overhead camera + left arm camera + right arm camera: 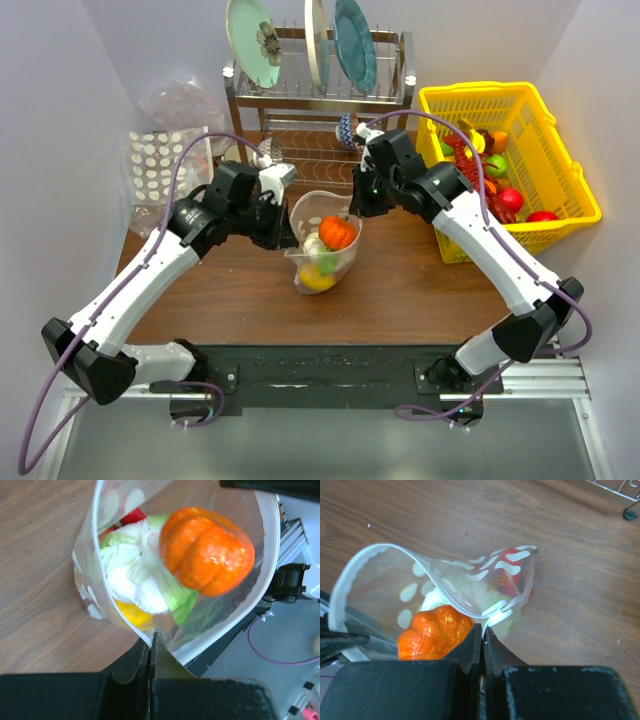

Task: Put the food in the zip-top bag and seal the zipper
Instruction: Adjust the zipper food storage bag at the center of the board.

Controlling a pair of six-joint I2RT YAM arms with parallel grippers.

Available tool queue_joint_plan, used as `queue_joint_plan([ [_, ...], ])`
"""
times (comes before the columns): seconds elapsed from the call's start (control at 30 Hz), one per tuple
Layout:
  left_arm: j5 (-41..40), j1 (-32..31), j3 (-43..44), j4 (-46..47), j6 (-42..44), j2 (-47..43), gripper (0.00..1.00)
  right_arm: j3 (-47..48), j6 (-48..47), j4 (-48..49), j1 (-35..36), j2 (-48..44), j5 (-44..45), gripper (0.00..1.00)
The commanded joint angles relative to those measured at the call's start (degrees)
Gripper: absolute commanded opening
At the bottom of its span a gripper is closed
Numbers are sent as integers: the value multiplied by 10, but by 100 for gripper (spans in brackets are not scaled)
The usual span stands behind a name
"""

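The zip-top bag (305, 212), clear with white blotches, stands open-mouthed just in front of the dish rack (320, 100), low over the counter (420, 290). Its pale zipper (342, 587) gapes unsealed. Inside are an orange pumpkin (205, 550) on top, a green-white cabbage (135, 575), a yellow piece (132, 614) and a red piece (512, 572). The left jaws and the right jaws are each pinched closed on opposite sides of the bag's rim. Right of the rack, a yellow basket (480, 90) holds more toy fruit (497, 165).

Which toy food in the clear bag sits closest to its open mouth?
The orange pumpkin; the pale green-white cabbage and the yellow piece lie deeper.
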Motion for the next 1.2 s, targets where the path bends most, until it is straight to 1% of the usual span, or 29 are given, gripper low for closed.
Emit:
queue_joint_plan([
  [0.0, 79, 43, 30, 12, 10, 6, 0, 55, -10, -12, -2, -11, -31, 0],
  [0.07, 106, 49, 34, 40, -3, -10, 0, 93, -7, -24, -1, -19, -21, 0],
  [0.1, 110, 51, 22, 47, -10, -12, 0, 104, -9, -25, -1, -18, -13, 0],
  [0.13, 119, 58, 9, 55, -12, -9, 0, 113, -10, -19, -1, -12, 17, 0],
  [0.17, 151, 60, -6, 72, -18, -2, 0, 112, -8, -12, -8, 6, 31, 0],
  [0.2, 173, 60, -30, 80, -22, 13, 0, 107, -6, -3, -17, 21, 31, 0],
  [0.27, 214, 60, -29, 104, -41, 13, 0, 78, 1, 11, -43, 58, -14, 0],
  [0.3, 205, 60, -2, 109, -46, -3, 0, 68, 1, 7, -46, 62, -33, 0],
  [0.33, 187, 62, 21, 103, -42, -8, 0, 31, -3, 18, -45, 58, -43, 0],
  [0.37, 149, 64, 47, 72, -29, -10, 0, 3, -1, 34, -45, 44, -58, 0],
  [0.4, 140, 70, 75, 60, -24, -8, 0, -25, 3, 54, -46, 14, -63, 0],
  [0.43, 141, 74, 73, 57, -21, -7, 0, -55, 12, 75, -46, 0, -66, 0],
  [0.47, 154, 77, 60, 63, -20, -5, 0, -52, 12, 70, -46, -6, -67, 0],
  [0.5, 164, 77, 13, 73, -22, -2, 0, -38, 12, 61, -46, -8, -68, 0],
  [0.53, 176, 77, -18, 90, -27, 1, 0, 10, 4, 30, -46, -5, -65, 0],
  [0.57, 203, 77, -45, 126, -43, 3, 0, 38, 2, 16, -46, -3, -55, 0],
  [0.6, 211, 77, -78, 141, -50, 4, 0, 62, 0, 4, -46, -1, -45, 0],
  [0.63, 217, 77, -83, 156, -57, 3, 0, 95, -5, -7, -46, 2, -39, 0],
  [0.67, 215, 77, -80, 158, -62, 0, 0, 101, -6, -10, -45, 3, -24, 0],
  [0.77, 186, 78, -25, 126, -47, -7, 0, 83, -13, -13, -46, 13, -29, 0],
  [0.8, 181, 78, -22, 119, -42, -5, 0, 65, -13, -10, -46, 13, -46, 0],
  [0.87, 184, 80, -33, 116, -36, -2, 0, 41, -10, 5, -46, 2, -55, 0],
  [0.9, 187, 80, -55, 121, -36, -2, 0, 18, -9, 17, -46, -4, -52, 0],
  [1.0, 185, 79, -84, 138, -30, -4, 0, -25, -10, 28, -46, -15, -44, 0],
  [1.1, 173, 79, -79, 135, -21, -3, 0, -66, -9, 40, -46, -18, -51, 0],
  [1.17, 168, 80, -73, 133, -18, 2, 0, -81, -7, 49, -46, -19, -66, 4],
])
